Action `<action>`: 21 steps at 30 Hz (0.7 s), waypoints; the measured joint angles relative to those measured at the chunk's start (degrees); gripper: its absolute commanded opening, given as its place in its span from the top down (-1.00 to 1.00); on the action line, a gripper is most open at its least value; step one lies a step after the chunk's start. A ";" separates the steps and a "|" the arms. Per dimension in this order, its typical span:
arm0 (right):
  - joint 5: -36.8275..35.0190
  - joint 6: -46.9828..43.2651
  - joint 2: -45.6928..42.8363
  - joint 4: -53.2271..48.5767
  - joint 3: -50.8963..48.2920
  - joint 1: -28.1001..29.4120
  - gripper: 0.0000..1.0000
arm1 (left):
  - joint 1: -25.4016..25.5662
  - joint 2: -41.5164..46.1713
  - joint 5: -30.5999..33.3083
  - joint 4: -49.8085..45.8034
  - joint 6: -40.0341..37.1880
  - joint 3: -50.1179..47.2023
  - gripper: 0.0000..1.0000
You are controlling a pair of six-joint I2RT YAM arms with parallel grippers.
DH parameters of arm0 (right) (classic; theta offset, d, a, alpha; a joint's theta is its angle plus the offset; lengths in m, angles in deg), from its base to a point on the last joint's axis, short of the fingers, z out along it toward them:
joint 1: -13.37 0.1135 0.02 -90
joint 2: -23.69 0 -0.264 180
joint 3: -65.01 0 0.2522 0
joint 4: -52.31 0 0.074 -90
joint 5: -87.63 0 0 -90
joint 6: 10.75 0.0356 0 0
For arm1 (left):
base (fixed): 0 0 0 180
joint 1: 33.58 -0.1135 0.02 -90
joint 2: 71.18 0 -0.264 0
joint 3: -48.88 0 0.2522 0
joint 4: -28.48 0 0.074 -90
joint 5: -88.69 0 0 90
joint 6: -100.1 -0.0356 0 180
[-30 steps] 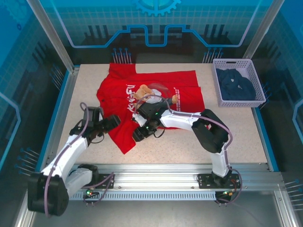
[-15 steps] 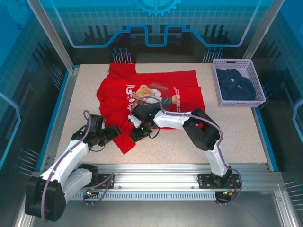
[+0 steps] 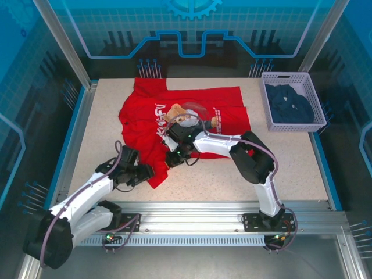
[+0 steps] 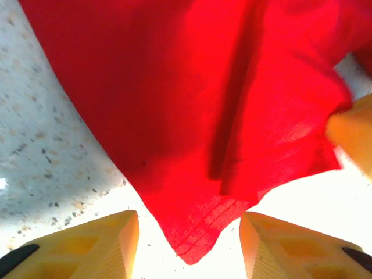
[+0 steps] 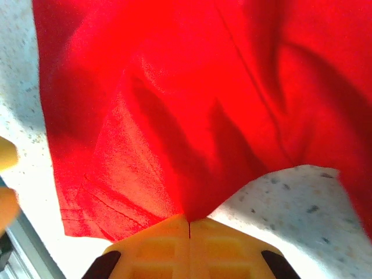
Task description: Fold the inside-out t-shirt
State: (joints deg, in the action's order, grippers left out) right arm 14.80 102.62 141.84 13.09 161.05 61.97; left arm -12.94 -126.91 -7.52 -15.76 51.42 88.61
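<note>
right gripper point(image 5: 189, 224) has just clamped shut on a pinch of the bright red soft cloth t-shirt point(image 3: 226, 116) lying print-up on the speckled beige table point(image 3: 290, 163), left gripper point(image 4: 189, 232) moved in, jaws apart astride the near hem corner, so second grab pending before folding.

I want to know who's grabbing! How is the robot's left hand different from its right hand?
The right hand is shut, pinching a fold of the red t-shirt; the left hand is open, the shirt's corner lying between its fingers. The left hand sits nearer the front of the table than the right hand. Both have yellow fingers.
</note>
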 measured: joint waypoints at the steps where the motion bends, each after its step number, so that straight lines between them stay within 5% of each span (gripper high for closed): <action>1: 0.00 0.00 -0.57 0.02 0.00 -0.31 1.00 | 1.03 -0.35 0.00 -0.17 0.24 0.00 0.00; 21: 0.02 0.00 -1.42 0.07 -1.40 -1.27 1.00 | 14.67 -15.91 9.14 -4.90 -0.96 5.77 0.16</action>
State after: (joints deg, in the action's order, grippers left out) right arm 14.82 102.62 140.42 13.16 159.65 60.70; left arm 1.73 -142.82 1.61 -20.65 50.46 94.39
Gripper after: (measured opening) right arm 0.052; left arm 0.438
